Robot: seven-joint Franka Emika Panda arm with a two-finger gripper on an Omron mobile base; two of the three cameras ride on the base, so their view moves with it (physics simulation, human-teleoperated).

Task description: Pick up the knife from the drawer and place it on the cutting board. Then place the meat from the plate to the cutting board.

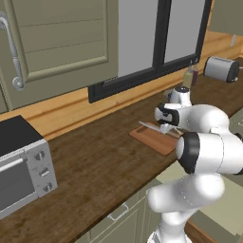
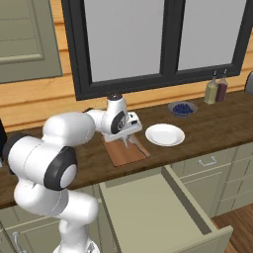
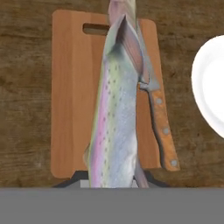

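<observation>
A: So, where does the pincer [image 2: 129, 140] stand?

B: Clamped tight on the meat, a whole fish [image 3: 114, 118] with a pink stripe down its flank. In the hand view the fish hangs straight out ahead of the fingers, tail end farthest from them.

A: And the cutting board [image 3: 74, 96]?

B: Directly beneath the pincer, seen past the fish. The board's long axis runs the same way as the fish, with the slot at the end farthest from the fingers. So the fish lies along the board, not across it.

A: The knife [image 3: 157, 118]?

B: Already on the board, just to one side of the fish and roughly parallel with it, its brown handle poking off the side edge. The silver blade is mostly hidden behind the fish.

A: Is the fish touching the wood yet?

B: Hard to say; from the base cameras the hand looks low over the board, but I can't make out a gap.

A: The plate [image 2: 164, 134]?

B: Bare, just beyond the knife side of the board. The drawer [image 2: 158, 207] stands open below the counter.
</observation>
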